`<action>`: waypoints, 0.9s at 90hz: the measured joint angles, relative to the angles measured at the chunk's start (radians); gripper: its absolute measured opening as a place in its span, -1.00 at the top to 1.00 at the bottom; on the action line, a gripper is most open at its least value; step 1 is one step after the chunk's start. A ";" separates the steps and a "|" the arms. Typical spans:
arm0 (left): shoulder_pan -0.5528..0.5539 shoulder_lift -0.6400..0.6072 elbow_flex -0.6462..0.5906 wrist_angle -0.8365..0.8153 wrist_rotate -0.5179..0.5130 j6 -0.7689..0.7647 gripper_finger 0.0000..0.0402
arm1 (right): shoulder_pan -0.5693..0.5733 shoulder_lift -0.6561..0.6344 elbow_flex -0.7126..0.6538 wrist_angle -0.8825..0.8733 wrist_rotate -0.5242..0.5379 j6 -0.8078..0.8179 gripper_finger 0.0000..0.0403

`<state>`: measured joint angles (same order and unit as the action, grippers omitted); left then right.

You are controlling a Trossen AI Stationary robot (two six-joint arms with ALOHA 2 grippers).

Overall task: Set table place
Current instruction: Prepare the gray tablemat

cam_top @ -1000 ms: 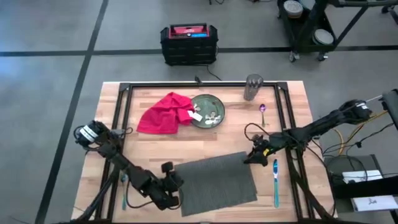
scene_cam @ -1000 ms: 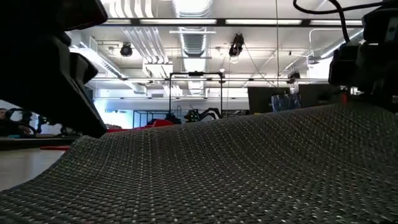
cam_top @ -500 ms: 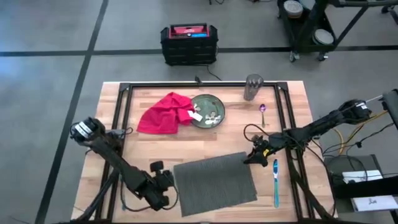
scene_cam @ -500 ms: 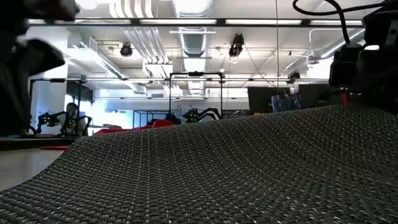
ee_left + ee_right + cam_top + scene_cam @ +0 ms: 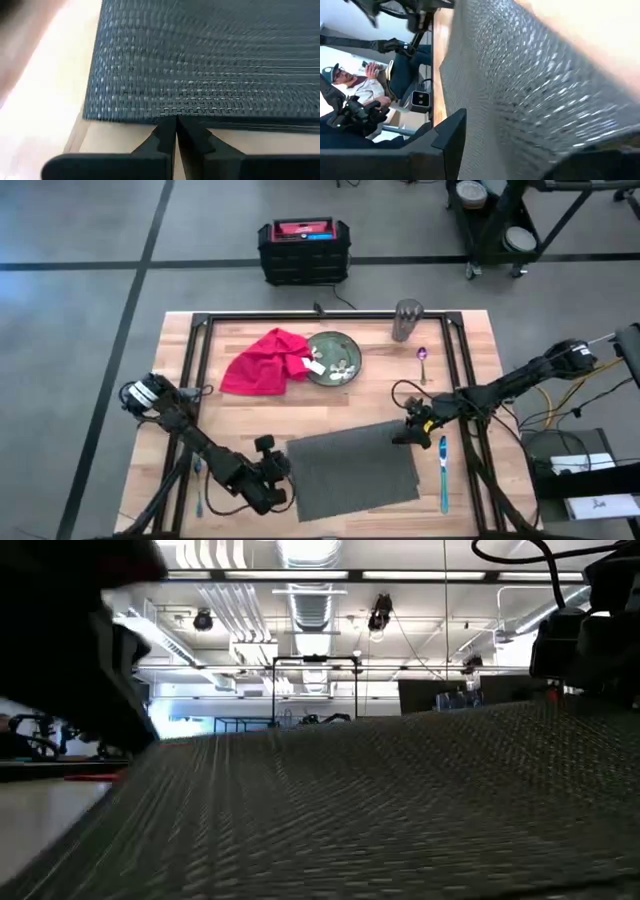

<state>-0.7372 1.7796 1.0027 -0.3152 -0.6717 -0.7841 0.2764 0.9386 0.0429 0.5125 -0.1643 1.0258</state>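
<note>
The dark grey placemat lies long-axis across the near bench, between the left gripper (fingers closed on nothing, against its left edge) and the right gripper, open around its far-right corner.

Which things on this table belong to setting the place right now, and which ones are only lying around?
In use now:
- placemat
- left gripper, shut and empty against the placemat's edge
- right gripper, at the placemat's far corner
- table

Lying about for now:
- red napkin
- plate
- metal cup
- spoon
- blue-handled utensil
</note>
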 joint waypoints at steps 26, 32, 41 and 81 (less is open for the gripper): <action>0.037 0.009 -0.002 0.148 0.000 0.117 1.00 | 0.007 0.000 0.000 0.037 0.000 -0.005 0.20; 0.042 0.009 -0.002 0.150 -0.022 0.118 1.00 | 0.016 0.000 0.000 0.071 0.000 -0.004 0.22; 0.043 0.009 -0.002 0.151 -0.050 0.118 1.00 | 0.027 0.000 0.001 0.109 0.011 -0.023 0.30; 0.020 -0.007 0.033 0.169 -0.045 0.137 1.00 | 0.031 0.000 0.001 0.375 0.345 0.189 0.92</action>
<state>-0.7168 1.7729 1.0355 -0.1459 -0.7163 -0.6471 0.3077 0.9386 0.0441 0.8871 0.1810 1.2148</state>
